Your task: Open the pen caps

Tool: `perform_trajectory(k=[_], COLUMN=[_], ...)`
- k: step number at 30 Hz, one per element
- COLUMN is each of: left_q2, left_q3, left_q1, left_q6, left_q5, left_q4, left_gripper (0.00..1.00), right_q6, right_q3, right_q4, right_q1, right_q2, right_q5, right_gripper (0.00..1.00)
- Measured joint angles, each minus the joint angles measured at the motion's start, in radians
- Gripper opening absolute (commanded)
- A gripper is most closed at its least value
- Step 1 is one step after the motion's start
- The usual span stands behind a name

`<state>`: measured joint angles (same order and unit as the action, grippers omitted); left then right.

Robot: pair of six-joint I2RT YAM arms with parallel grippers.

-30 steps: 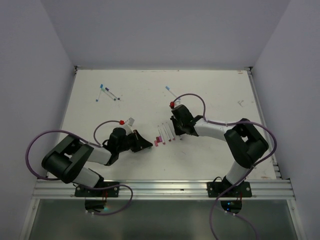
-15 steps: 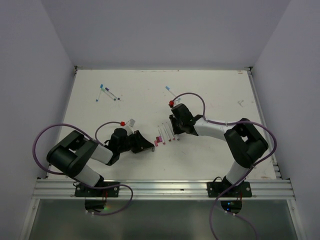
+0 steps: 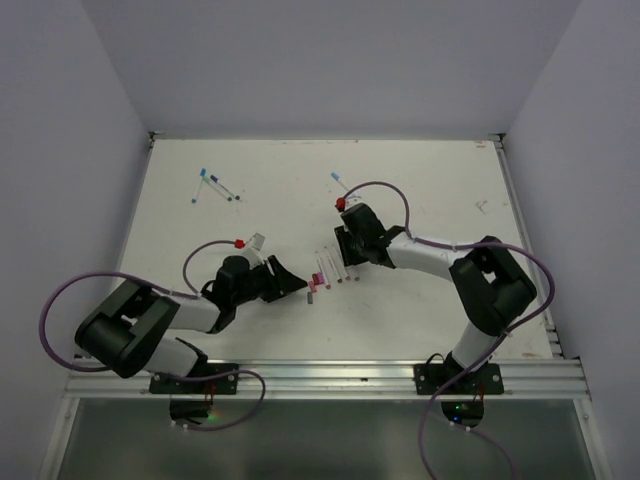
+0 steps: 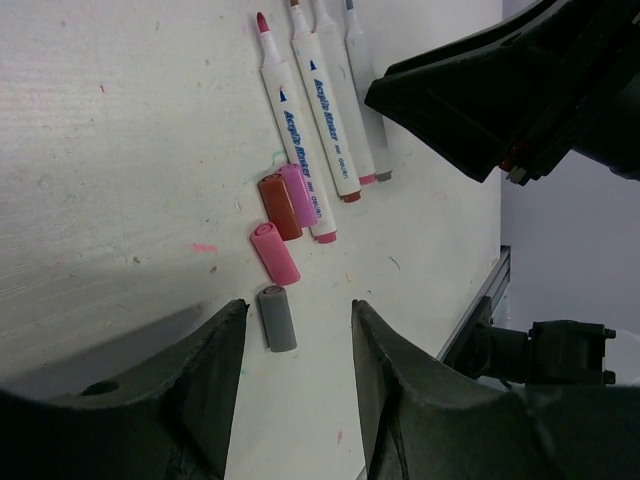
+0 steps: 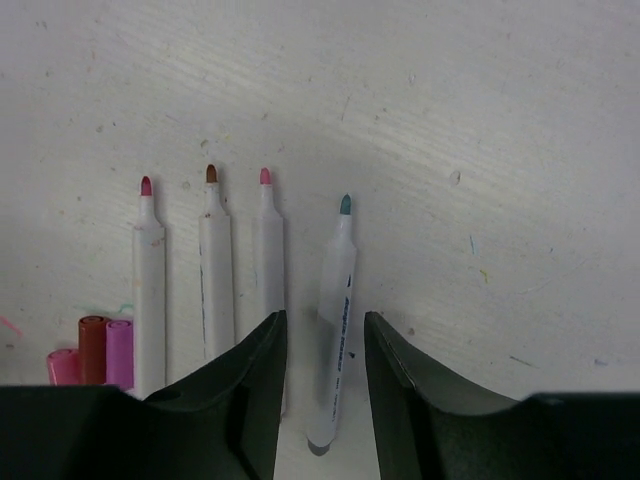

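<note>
Beside the pens (image 4: pixel 310 130), pen caps (image 4: pixel 274 253) flat, roughly parallel

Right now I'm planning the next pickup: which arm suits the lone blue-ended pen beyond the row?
Right. The right gripper is nearer that pen; the left gripper is farther off.

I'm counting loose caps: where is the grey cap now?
In the left wrist view, the grey cap lies on the table between the left fingers, next to the bright pink cap.
</note>
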<state>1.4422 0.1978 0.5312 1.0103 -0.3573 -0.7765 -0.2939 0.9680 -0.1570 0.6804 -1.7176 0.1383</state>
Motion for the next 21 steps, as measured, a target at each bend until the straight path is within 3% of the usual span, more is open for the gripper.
perform_trajectory(k=[5,10,21], left_q2=[-0.119,-0.198,-0.201], left_q3=[0.0,0.039,0.13], left_q1=[0.0,-0.007,-0.14], left_q6=[-0.019,-0.094,-0.242], left_q5=[0.048,0.101,0.105], left_q4=[0.078,0.204,0.311], left_gripper=[0.53,0.58,0.64], right_q6=[0.029,0.083,0.212], right_q3=[0.101,0.302,0.75], right_q4=[-0.038,-0.071,-0.164], right_q1=[-0.021,-0.114,-0.254], right_q2=[-0.005,-0.08,-0.401], right_q5=[-0.001,-0.038,-0.109], right_gripper=[0.43,0.45,0.47])
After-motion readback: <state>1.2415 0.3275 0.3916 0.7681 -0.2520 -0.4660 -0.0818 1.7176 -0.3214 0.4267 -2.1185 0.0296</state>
